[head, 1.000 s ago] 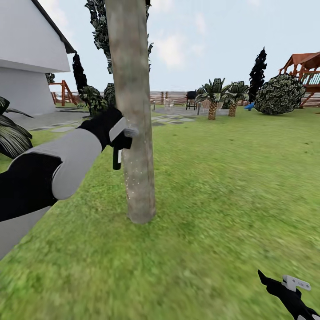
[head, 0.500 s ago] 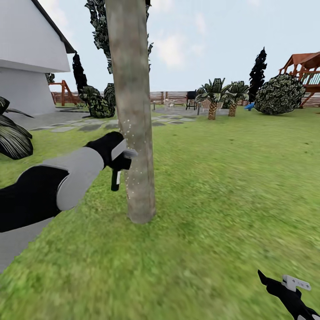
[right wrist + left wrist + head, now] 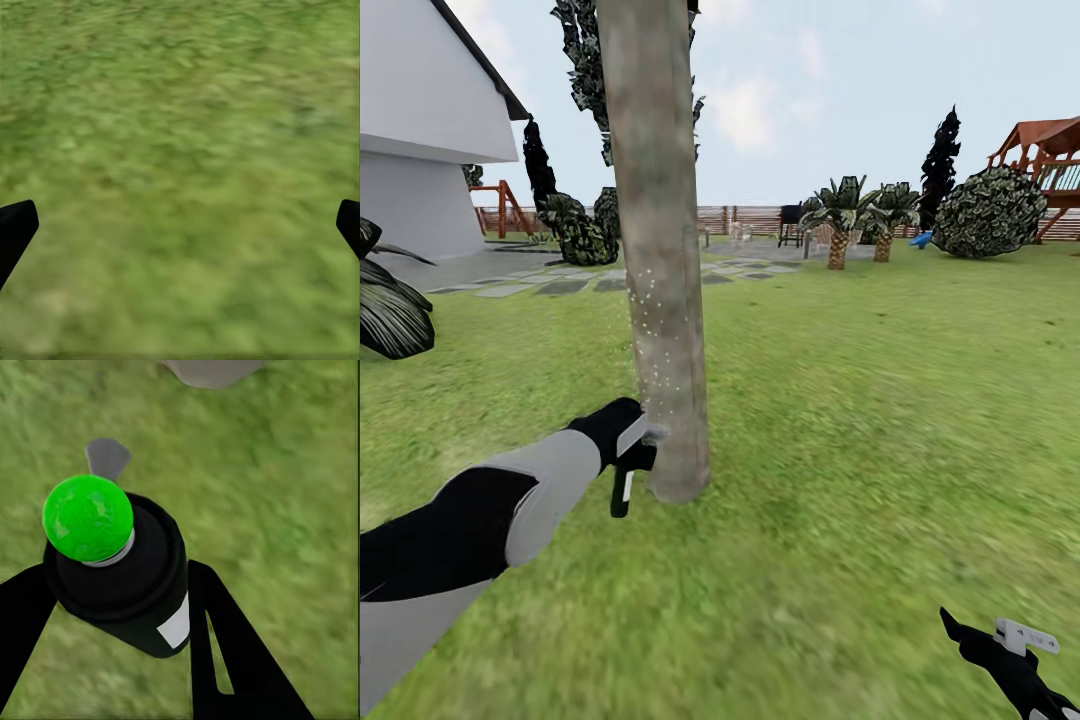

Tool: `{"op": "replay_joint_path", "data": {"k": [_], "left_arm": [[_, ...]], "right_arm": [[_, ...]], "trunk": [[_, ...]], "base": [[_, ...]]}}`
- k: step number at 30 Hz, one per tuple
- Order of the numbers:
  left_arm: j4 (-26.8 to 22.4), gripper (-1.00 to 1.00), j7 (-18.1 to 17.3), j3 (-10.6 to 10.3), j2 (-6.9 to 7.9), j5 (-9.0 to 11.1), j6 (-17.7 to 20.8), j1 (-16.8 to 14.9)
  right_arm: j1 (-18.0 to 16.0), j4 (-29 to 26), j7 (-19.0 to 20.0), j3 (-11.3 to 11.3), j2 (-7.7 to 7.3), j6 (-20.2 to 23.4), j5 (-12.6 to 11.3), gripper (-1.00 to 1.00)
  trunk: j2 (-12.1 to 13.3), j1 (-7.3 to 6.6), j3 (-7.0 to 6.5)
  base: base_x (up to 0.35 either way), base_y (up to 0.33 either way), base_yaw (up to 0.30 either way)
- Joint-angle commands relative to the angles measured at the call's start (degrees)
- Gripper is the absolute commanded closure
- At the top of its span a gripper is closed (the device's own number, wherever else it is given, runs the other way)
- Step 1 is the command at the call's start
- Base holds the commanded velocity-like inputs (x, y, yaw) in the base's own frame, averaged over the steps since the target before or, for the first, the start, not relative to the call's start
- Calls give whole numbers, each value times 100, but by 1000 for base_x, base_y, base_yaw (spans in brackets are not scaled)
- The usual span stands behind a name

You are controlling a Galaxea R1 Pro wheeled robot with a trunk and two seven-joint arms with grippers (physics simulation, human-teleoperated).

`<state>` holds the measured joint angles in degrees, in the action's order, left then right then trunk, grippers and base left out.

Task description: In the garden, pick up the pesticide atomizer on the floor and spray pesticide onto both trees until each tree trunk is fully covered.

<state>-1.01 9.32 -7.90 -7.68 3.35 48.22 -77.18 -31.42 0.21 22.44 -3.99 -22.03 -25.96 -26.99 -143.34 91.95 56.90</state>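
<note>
Your right gripper point(image 3: 1028, 660) sits low at your right over bare grass point(image 3: 880, 480), well clear of everything; in the right wrist view its two black fingertips point(image 3: 15, 229) stand at opposite edges of the frame with nothing but lawn between, so jaws wide apart, empty. Your left gripper point(image 3: 632, 450) is stretched forward and down to the foot of the tree trunk point(image 3: 660, 250), jaws clamped on the pesticide atomizer point(image 3: 623, 490), whose dark body hangs below the fingers. Left wrist view: the black fingers point(image 3: 225, 652) flank the atomizer's black barrel point(image 3: 131, 585) on both sides; it carries a bright green round cap and a small white label, with a grey nozzle piece above it and lawn behind. The gripper's tip is just beside the trunk's left edge near the base, touching or nearly so, can't tell which. White specks dot the bark on the trunk's left side from about mid-height of what you see down toward the gripper. The trunk is upright, mottled grey-brown, running out of the top of the head view. Left of it: a striped broad-leaf plant point(image 3: 390, 310), then the white house point(image 3: 430, 130) and grey paving point(image 3: 560, 285). Far back: slat fence point(image 3: 745, 218), two small palms point(image 3: 845, 215), a round bush point(image 3: 988, 212), dark narrow trees point(image 3: 940, 160), a wooden play structure point(image 3: 1050, 160) at far right.
</note>
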Motion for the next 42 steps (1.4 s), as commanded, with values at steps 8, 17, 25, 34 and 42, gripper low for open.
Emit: {"op": "replay_joint_path", "data": {"k": [8,17,25,34,42], "left_arm": [[-13,100,17,-62,-6,0,-583,772],[-13,100,18,-62,-3,8,-717,1063],[-6,100,18,-54,1,42,-1671,1509],[-4,100,19,-62,-23,43,-1906,1602],[-4,100,17,-62,-41,43,-1913,1635]], "right_arm": [[-4,5,50,-40,0,-5,-17,-100],[-4,5,50,-42,-2,-5,-17,-100],[-4,8,50,-40,0,-5,-17,-100],[-4,14,50,-40,-1,-5,-17,-100],[-4,14,50,-40,1,-5,-17,-100]], "trunk": [[-3,-2,5],[-3,-2,5],[-3,-2,5],[-3,-2,5],[-3,-2,5]], "base": [[0,0,0],[0,0,33],[73,-84,258],[87,-297,124],[1,-327,169]]}}
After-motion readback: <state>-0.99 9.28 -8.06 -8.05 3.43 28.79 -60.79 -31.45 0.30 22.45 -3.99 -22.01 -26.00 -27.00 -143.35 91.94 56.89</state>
